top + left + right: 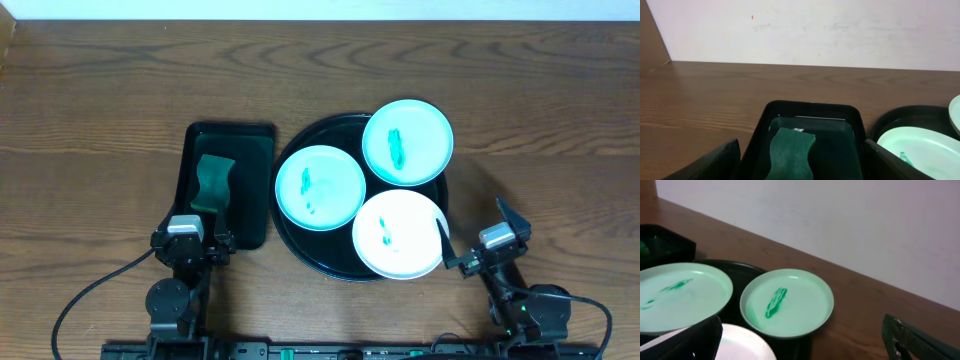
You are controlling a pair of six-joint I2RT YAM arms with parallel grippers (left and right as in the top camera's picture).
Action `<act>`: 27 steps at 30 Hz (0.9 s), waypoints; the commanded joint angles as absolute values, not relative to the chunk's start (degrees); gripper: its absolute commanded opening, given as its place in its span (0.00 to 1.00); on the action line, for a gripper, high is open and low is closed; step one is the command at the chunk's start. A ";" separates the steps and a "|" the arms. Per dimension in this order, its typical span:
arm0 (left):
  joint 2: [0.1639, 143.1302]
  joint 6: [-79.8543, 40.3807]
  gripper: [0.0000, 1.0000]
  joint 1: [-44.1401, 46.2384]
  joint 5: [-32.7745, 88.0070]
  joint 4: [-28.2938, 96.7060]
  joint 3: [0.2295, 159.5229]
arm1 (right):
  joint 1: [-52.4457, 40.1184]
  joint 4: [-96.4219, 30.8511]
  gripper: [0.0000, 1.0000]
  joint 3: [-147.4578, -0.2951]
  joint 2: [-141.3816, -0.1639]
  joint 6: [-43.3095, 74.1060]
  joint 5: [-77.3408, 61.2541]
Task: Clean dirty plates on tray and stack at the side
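Three small pale plates lie on the round black tray (300, 240). The left plate (320, 187), the far right plate (407, 142) and the near plate (398, 234) each carry teal-green smears. My left gripper (192, 245) is open and empty at the near end of the rectangular tray. My right gripper (470, 240) is open and empty, its left finger over the near plate's right rim. In the right wrist view the far plate (786, 302), left plate (680, 296) and near plate (745, 345) show between the fingers (800, 347).
A small rectangular black tray (255, 190) left of the round tray holds a green sponge (213, 183). The sponge (792, 156) lies between my left fingers (800, 167) in the left wrist view. Bare wood table surrounds both trays.
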State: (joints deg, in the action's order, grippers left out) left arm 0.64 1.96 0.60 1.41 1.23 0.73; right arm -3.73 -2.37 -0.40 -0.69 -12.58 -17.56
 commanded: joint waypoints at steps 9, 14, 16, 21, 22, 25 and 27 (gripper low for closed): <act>1.91 2.35 0.77 0.56 1.06 4.05 0.25 | -4.19 -0.75 0.99 -0.32 -0.38 -12.91 -19.97; 5.17 2.35 0.77 0.56 0.89 4.05 0.25 | -4.16 -2.61 0.99 -0.32 -0.38 -12.93 -19.77; 6.63 2.37 0.77 0.56 0.86 4.05 0.25 | -4.16 -2.57 0.99 -0.32 -0.43 -12.95 -19.70; 10.39 5.13 0.77 0.56 0.84 4.01 0.25 | -4.16 -2.59 0.99 -0.32 -0.89 -12.93 -19.73; 10.92 5.39 0.77 0.56 0.84 4.01 0.25 | -4.16 -2.59 0.99 -0.32 -1.06 -12.93 -19.73; 11.75 5.34 0.77 0.56 0.89 3.99 0.73 | -4.16 -2.52 0.99 -0.32 -1.45 -12.93 -19.73; 11.75 5.34 0.77 0.56 0.86 3.60 1.34 | -4.16 -2.52 0.99 -0.32 -1.45 -12.93 -19.73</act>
